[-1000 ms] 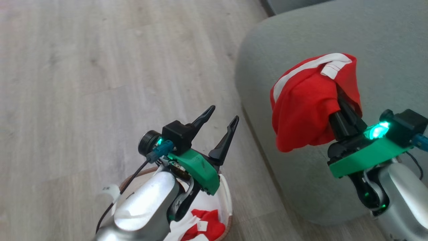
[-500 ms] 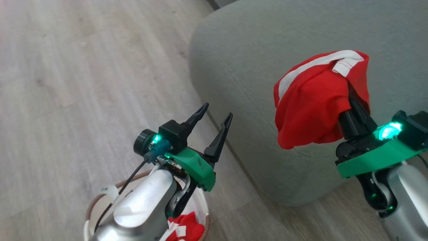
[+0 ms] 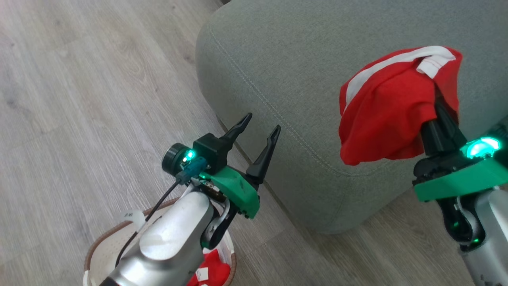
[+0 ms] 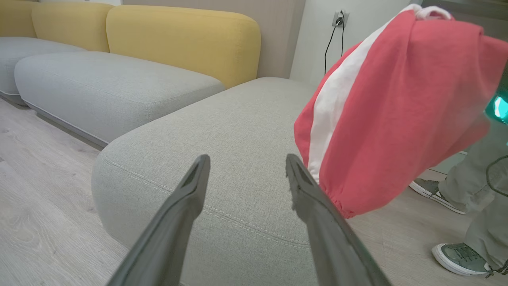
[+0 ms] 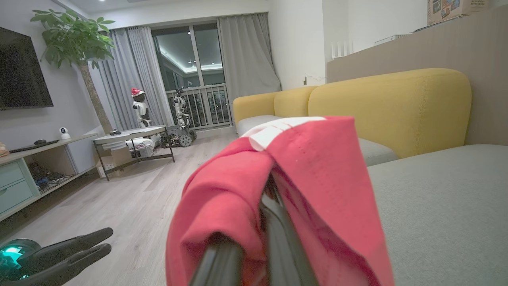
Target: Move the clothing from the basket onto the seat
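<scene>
A red garment of the clothing [image 3: 391, 115] with a white stripe hangs draped over my right gripper [image 3: 437, 107], which is shut on it above the near part of the grey seat [image 3: 297, 75]. The cloth hides the fingertips. The same garment [image 5: 317, 178] wraps the right gripper [image 5: 272, 234] in the right wrist view. My left gripper [image 3: 262, 123] stands open and empty beside the seat's corner, above the cream basket [image 3: 101, 246]. Another red piece of clothing [image 3: 210, 270] lies in the basket. The left gripper [image 4: 247, 159] points at the seat [image 4: 238, 115], with the garment [image 4: 397, 119] to its right.
A person's legs and grey shoes [image 4: 460, 258] stand on the wood floor past the seat's right end. Yellow backrests [image 4: 178, 35] and another grey cushion [image 4: 99, 83] lie behind. A low table [image 5: 131, 137] stands far across the room.
The head camera has swung toward the seat, so the seat and basket shift left in the picture. The right gripper still holds the garment; the left stays open.
</scene>
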You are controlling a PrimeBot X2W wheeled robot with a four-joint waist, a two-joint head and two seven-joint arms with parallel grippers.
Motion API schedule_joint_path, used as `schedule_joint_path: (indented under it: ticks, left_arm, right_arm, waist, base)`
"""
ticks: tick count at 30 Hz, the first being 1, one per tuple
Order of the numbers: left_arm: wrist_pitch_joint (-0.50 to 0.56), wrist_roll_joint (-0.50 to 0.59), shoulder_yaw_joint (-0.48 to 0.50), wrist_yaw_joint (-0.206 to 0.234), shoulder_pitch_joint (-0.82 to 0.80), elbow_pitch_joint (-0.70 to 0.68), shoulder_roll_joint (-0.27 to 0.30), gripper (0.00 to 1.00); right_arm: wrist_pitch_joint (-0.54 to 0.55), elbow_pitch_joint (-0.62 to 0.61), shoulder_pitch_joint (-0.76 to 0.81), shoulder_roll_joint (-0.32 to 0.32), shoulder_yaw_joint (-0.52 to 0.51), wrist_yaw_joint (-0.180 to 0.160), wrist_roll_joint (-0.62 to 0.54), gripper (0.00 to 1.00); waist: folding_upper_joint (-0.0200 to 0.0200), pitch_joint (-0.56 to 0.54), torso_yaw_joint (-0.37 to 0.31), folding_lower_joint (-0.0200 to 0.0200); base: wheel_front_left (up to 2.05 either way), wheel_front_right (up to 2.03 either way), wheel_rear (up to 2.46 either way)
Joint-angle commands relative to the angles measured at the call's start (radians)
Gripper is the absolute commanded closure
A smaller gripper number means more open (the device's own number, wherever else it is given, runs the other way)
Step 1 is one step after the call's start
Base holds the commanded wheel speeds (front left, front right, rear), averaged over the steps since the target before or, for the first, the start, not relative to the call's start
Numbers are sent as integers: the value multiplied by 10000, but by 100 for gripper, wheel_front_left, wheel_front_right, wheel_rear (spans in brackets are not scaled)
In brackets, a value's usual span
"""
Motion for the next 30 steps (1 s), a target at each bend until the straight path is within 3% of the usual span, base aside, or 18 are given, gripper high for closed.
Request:
schedule_joint_path:
  ticks: [1,13,30]
  left_arm:
    - [-113,80,283,-4,-637,-220,10,0]
    - [-66,320,119,86,-1031,-157,-103,0]
    - [501,1058,-876,203,-3007,46,-464,0]
  right_arm:
    - [-53,-369,-324,-187,16,-2,11,100]
    - [-53,767,-2491,-729,-63,-2,487,100]
    - [-53,3696,-5853,-2282,-89,-2,2099,100]
  waist:
    - [0,60,6,0]
    - [0,814,426,0]
    - [0,3521,1516,0]
  base:
    - [0,0,0]
    - [0,0,0]
    - [0,0,0]
